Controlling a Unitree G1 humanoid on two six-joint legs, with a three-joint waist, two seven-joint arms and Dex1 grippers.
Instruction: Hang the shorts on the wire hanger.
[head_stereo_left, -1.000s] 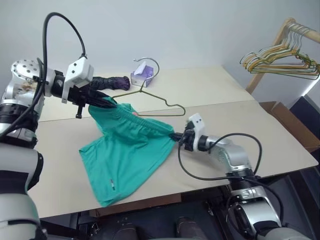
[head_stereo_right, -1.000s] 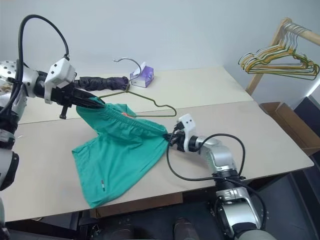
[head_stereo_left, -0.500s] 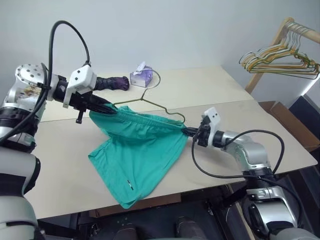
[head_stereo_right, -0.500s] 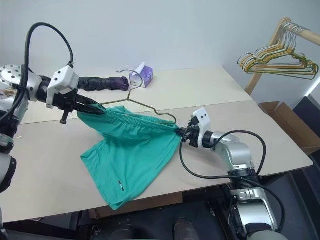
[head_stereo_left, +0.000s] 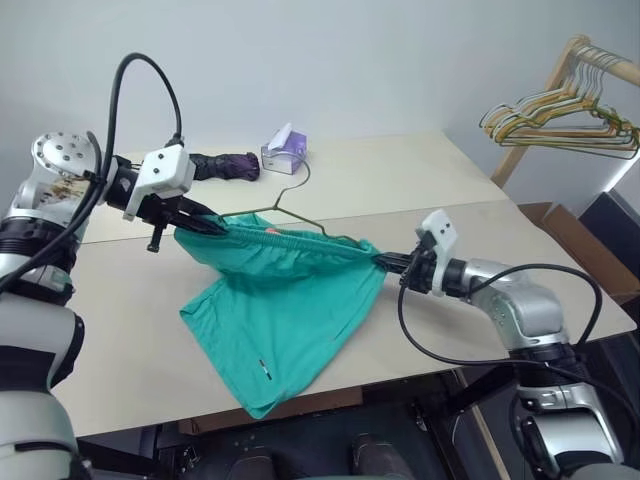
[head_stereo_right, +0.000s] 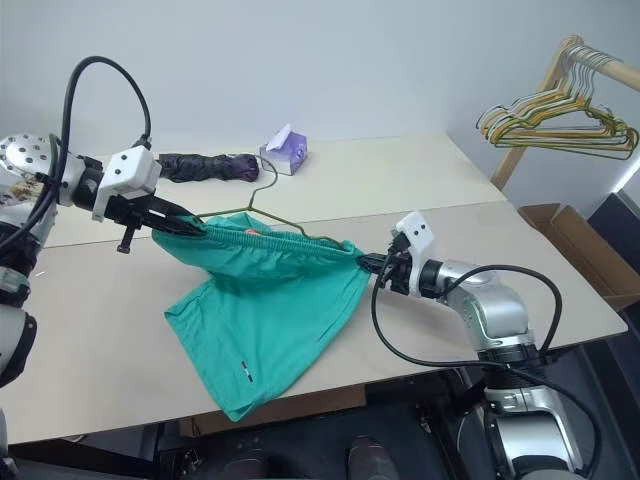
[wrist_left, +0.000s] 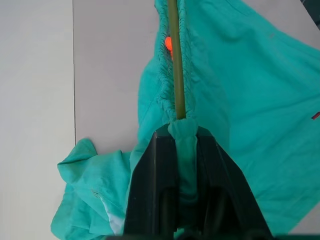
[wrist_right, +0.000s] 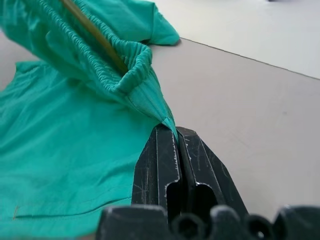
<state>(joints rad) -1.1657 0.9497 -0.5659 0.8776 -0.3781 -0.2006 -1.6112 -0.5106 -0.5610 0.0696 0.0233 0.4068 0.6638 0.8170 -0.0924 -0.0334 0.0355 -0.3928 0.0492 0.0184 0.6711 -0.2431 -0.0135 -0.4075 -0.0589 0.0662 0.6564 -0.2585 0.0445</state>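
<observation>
A: Status?
B: Both claws, left claw (head_stereo_left: 203, 226) & right claw (head_stereo_left: 385, 262), pinching shorts (head_stereo_left: 285, 310) waistband. R pulled out/up, band now taut over surface (head_stereo_left: 450, 185). Wire hanger (head_stereo_left: 285, 203) runs inside band. You're nearly threaded.

Tissue box (head_stereo_left: 284, 149) and dark cloth (head_stereo_left: 224, 164) crowd the far table (head_stereo_left: 400, 175)

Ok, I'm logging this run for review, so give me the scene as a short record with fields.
shorts: teal, waistband stretched between both tools, legs draping onto table
wire hanger: lower part inside the waistband, hook sticking out behind
left tool: shut on waistband's left end
right tool: shut on waistband's right end
background: purple tissue box, dark rolled cloth, rack of spare hangers
</observation>
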